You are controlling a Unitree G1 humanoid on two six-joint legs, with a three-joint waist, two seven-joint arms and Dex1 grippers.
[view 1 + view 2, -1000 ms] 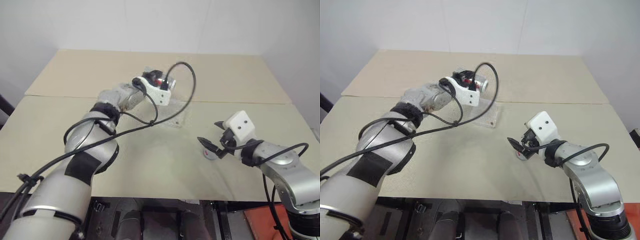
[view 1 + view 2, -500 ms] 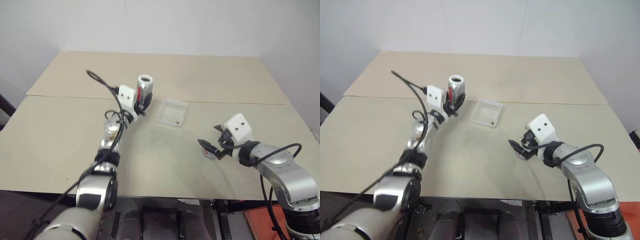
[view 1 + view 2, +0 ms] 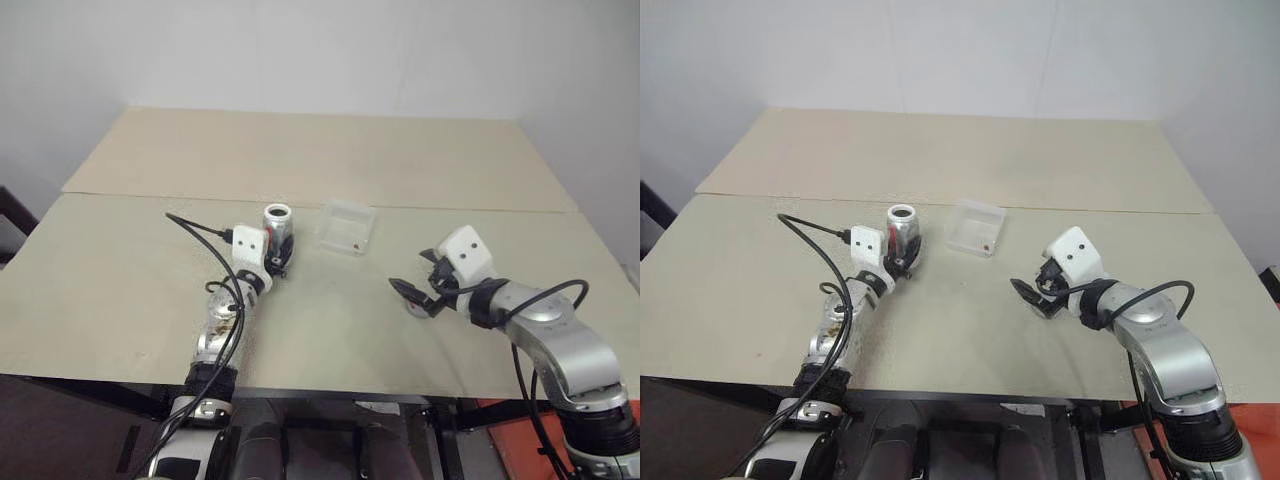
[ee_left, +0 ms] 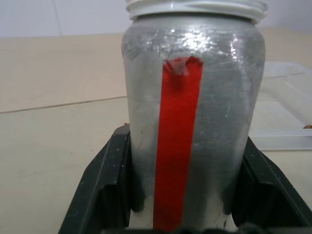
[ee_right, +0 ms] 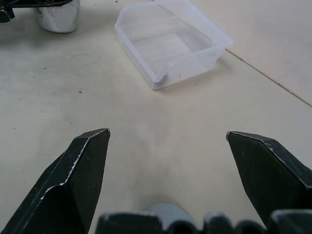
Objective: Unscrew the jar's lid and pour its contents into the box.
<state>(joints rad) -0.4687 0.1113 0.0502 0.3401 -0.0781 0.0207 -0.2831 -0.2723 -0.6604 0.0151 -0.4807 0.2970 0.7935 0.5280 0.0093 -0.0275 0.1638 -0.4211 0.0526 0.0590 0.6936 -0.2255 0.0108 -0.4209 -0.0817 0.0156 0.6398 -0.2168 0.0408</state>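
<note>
The silvery jar (image 3: 277, 224) with a red stripe (image 4: 178, 146) stands upright on the table, its white threaded mouth bare. My left gripper (image 3: 276, 252) is shut on the jar's lower half, one black finger (image 4: 109, 185) on each side. The clear box (image 3: 970, 222) lies just right of the jar, and a small brownish bit rests against its near wall (image 5: 185, 68). The grey lid (image 3: 414, 308) lies flat on the table under my right gripper (image 5: 165, 136), which hovers low over it, open, fingers spread wide and holding nothing.
The beige table (image 3: 330, 150) has a seam running across it behind the box. A black cable (image 3: 205, 235) loops from the left wrist over the tabletop. The table's near edge (image 3: 940, 385) runs close in front of both arms.
My left arm has swung back from over the box, leftward and down. The jar went from tipped on its side to upright on the table. The right gripper has stayed in place.
</note>
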